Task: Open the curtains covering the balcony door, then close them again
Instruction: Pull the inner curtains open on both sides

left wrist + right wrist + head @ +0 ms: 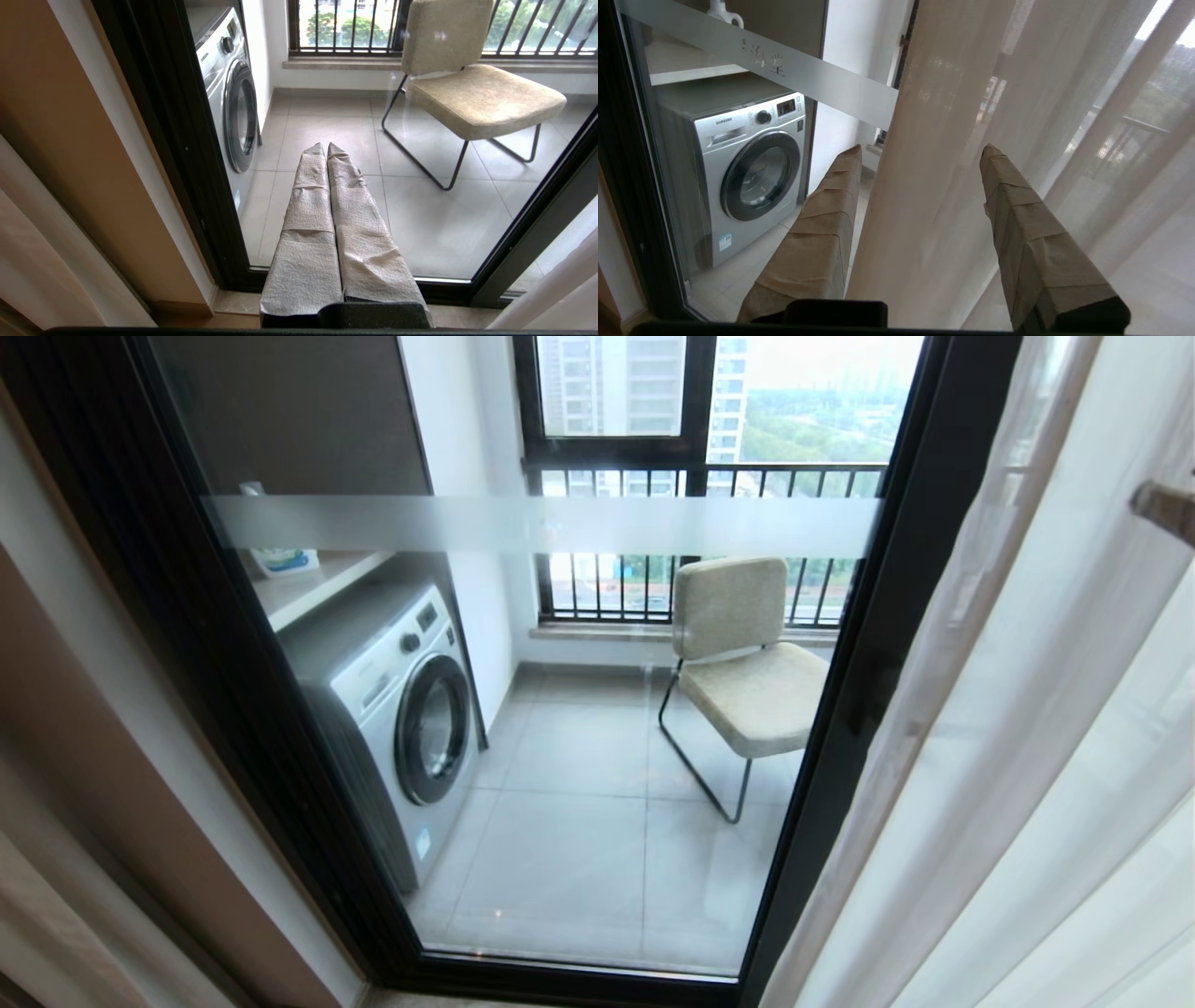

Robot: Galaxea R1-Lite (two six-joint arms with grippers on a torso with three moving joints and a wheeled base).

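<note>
My left gripper (325,148) points down at the balcony door (196,186), its two wrapped fingers (310,219) pressed together. Through the glass I see a washing machine (231,102) and a beige chair (476,88) on grey tiles. A pale curtain edge (556,284) hangs beside the frame.

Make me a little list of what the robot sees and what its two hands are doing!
door: balcony door, glass uncovered
curtains: white sheer curtains bunched at the right
outside: washing machine, beige chair
left gripper: shut, empty, pointing at the glass
right gripper: open, fingers either side of a sheer fold
</note>
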